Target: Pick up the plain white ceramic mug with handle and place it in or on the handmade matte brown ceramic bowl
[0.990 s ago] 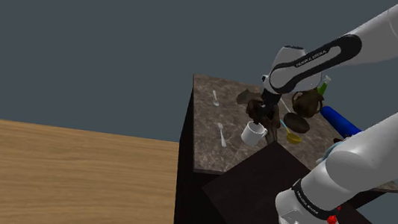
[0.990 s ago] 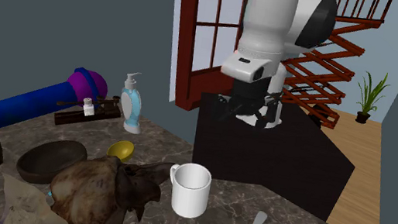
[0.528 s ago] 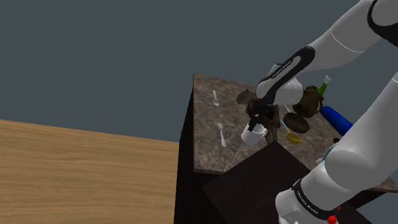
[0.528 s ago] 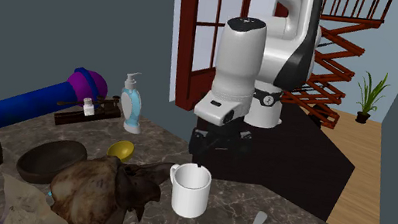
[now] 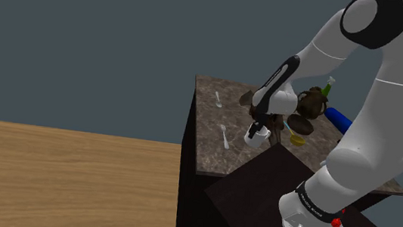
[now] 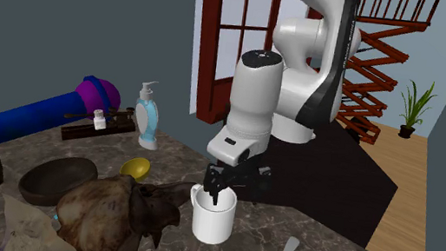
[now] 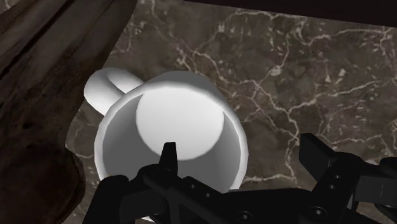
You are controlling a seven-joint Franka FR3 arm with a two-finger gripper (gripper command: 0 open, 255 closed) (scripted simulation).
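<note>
- Within the last second the all-black two-finger gripper [image 6: 224, 190] drops from well above the table to the rim of the plain white handled mug [image 6: 213, 220]. The mug itself has not shifted and stands upright on the dark, white-veined stone tabletop [image 7: 286, 83].
- The approach looks all but finished, so closing on the mug is the step in hand. Nothing is lifted yet.
- The fingers are spread. One fingertip [image 7: 168, 162] hangs inside the mug's mouth and the other is outside it. The wall on the side away from the handle lies between them, and neither finger visibly touches it.
- The mug stands just beside a lumpy brown object [image 6: 110, 216]. The shallow matte dark-brown bowl [image 6: 38, 189] lies beyond that, so the carry probably has to clear the lump.
</note>
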